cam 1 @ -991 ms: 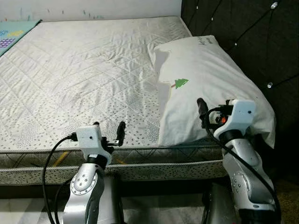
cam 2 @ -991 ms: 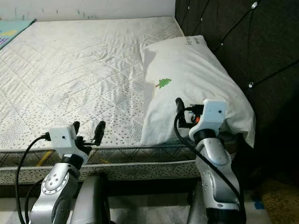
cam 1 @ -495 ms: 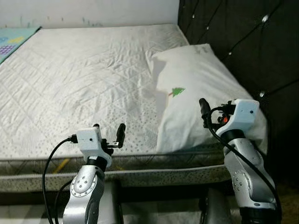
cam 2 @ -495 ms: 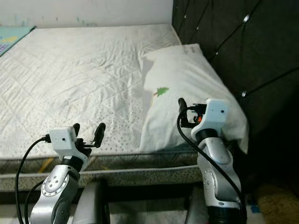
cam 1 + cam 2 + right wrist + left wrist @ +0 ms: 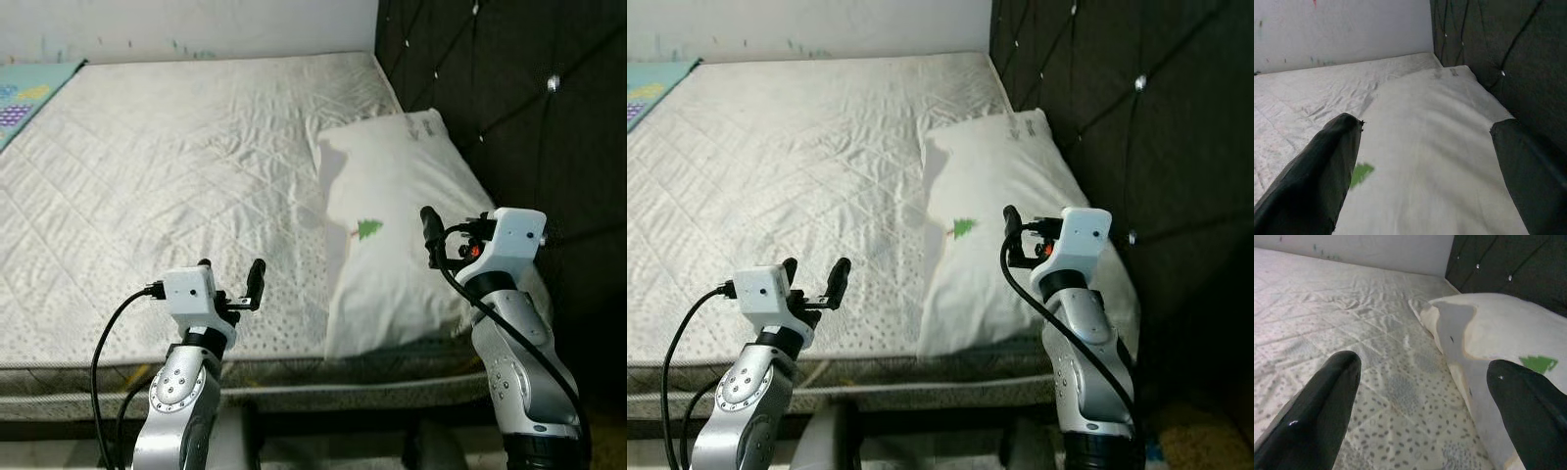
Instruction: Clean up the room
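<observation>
Pillow (image 5: 402,225): lies flat on mattress (image 5: 167,166), right side, against dark tufted headboard (image 5: 509,88), near edge at mattress rim
Right gripper (image 5: 1425,171): hovers above pillow near end, jaws apart, empty
Left gripper (image 5: 1420,396): over near mattress edge, left of pillow, jaws apart, empty
Risk: one-sided pinch bunches cover; pull toward near edge may drag pillow off mattress

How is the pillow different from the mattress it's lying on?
The pillow is plain white with a little green tree picture, while the mattress is stitched in diamond shapes with speckled patches. The pillow is small and puffy, tucked against the dark headboard; the mattress is big and flat, stretching across the whole bed. Both are pale and a bit wrinkled.
</observation>
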